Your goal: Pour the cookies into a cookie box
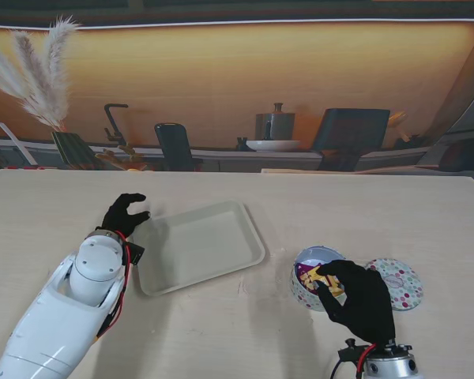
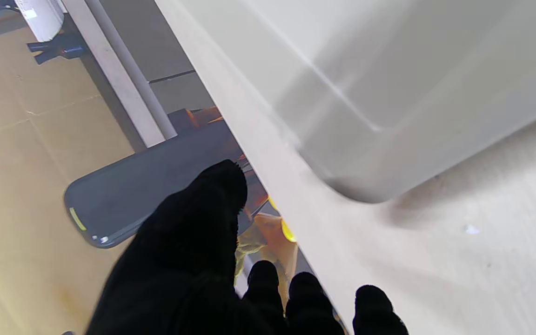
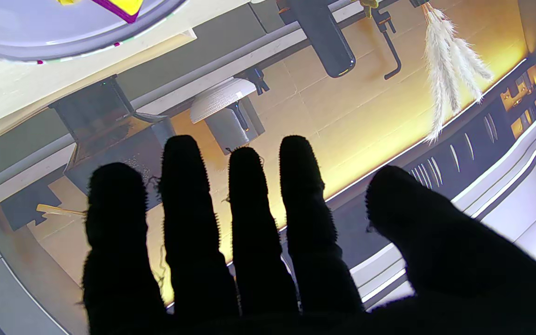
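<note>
Clearly the biggest thing before me is the shallow cream plastic tray (image 1: pixel 201 246), lying empty near the middle of the wooden table (image 1: pixel 340 213), slightly left of centre. I judge it light, a little flexible and smooth-sided, so it would slide if nudged and should be taken by its raised rim at a corner, not by its flat floor. My left hand (image 1: pixel 124 215) sits just beside the tray's far-left corner, fingers loosely curled and holding nothing; from the left wrist view my thumb (image 2: pixel 203 218) stands apart from the other fingertips, with the tray corner (image 2: pixel 361 181) close by but untouched. Smaller, on the right and nearer to me, stands the round cookie tin (image 1: pixel 310 278), open, with a yellow and purple packet (image 1: pixel 310 276) inside it. It looks like thin stiff metal, light yet slippery, so a grasp around its side wall seems best. My right hand (image 1: pixel 355 300) hovers over the tin's right side, fingers (image 3: pixel 249 223) bent and partly closed, gripping nothing; whether it brushes the rim I cannot tell. Smallest, the tin's dotted lid (image 1: pixel 396 283) lies flat just right of the tin.
</note>
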`<state>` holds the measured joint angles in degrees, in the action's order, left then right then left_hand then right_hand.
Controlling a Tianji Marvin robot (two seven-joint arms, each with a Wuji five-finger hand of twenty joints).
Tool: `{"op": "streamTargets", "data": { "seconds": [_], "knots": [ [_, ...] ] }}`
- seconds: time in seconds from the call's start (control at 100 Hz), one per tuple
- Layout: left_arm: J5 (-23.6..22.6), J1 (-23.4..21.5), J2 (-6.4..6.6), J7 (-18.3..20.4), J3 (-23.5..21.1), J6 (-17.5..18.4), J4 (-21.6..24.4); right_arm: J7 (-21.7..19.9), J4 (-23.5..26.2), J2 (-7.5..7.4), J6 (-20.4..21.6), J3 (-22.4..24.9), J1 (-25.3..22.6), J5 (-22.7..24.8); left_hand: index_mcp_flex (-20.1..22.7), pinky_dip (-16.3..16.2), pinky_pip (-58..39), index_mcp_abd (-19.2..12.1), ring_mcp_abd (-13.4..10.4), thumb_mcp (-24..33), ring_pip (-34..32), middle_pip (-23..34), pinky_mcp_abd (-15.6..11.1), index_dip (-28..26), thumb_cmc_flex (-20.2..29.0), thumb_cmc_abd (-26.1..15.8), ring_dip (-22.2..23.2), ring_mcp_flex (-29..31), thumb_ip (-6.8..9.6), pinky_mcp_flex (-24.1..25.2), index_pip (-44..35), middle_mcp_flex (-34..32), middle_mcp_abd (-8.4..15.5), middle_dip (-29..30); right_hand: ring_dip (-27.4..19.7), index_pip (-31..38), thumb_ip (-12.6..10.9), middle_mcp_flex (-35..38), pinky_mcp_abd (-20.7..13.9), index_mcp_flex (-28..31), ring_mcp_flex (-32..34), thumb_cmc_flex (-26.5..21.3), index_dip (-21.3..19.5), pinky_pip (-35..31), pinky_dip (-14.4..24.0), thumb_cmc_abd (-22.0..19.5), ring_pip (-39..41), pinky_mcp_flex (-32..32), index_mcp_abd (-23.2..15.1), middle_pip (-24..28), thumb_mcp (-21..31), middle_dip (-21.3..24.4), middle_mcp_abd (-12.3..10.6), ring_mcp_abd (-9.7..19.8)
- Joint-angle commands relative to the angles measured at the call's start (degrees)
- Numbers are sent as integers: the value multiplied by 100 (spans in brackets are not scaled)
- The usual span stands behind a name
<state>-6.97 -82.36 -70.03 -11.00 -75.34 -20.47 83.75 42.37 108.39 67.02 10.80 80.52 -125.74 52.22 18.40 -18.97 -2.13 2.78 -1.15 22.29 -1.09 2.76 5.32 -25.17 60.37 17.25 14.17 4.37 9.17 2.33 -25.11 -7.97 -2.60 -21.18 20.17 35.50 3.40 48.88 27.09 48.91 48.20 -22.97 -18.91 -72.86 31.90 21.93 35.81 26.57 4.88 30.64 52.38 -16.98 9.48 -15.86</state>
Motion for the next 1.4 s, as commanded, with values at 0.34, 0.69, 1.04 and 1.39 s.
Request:
{"op": "streamTargets", "data": {
  "seconds": [0.34, 0.69, 1.04, 1.39],
  "knots": [
    [-631, -1316, 603, 1921, -837, 1060, 1820, 90, 78, 16, 65, 215, -179, 120, -246, 630, 112, -9, -141, -503, 31, -34, -237, 215, -355, -28, -223, -167, -231, -22, 443, 130, 77, -6, 5, -118, -114, 67, 95, 44, -73, 111, -114, 15, -14, -32, -7, -61, -51, -28, -17, 16, 13, -157],
    [-1052, -2557, 797, 2336, -1319, 2981, 2526, -513, 461, -27, 47, 1042, -607, 301, 20, -28, -264, 20, 158, -746, -240, 254, 155, 239, -688, -9, 672, -215, -212, 129, 680, -142, -178, -104, -140, -502, -29, -698, -52, -463, -803, 315, 34, 462, -125, 41, -491, -692, 6, -217, -286, 54, -32, 87],
    [-1968, -3252, 868, 2218, -1215, 3605, 2710, -1521, 237, -56, -6, 1922, -550, 97, -32, -123, -233, 28, 204, -736, -195, 332, 171, 250, -774, -28, 760, -203, -238, 131, 770, -110, -211, -85, -430, -624, -25, -2868, -558, -2363, -2578, 643, 596, 1977, -404, -217, -1373, -2168, 75, -62, -1185, 10, -353, 695],
    [-2281, -3431, 864, 1944, -876, 3831, 2653, -2446, -568, -275, -422, 2160, -38, 577, -41, -173, -216, 25, 215, -701, -186, 362, 173, 231, -791, -59, 807, -215, -231, 137, 778, -73, -217, -65, -608, -210, -49, -3865, -956, -3493, -3546, 794, 842, 2827, -480, 99, -1693, -2760, -218, -531, -1437, 356, -710, 1146]
  ]
}}
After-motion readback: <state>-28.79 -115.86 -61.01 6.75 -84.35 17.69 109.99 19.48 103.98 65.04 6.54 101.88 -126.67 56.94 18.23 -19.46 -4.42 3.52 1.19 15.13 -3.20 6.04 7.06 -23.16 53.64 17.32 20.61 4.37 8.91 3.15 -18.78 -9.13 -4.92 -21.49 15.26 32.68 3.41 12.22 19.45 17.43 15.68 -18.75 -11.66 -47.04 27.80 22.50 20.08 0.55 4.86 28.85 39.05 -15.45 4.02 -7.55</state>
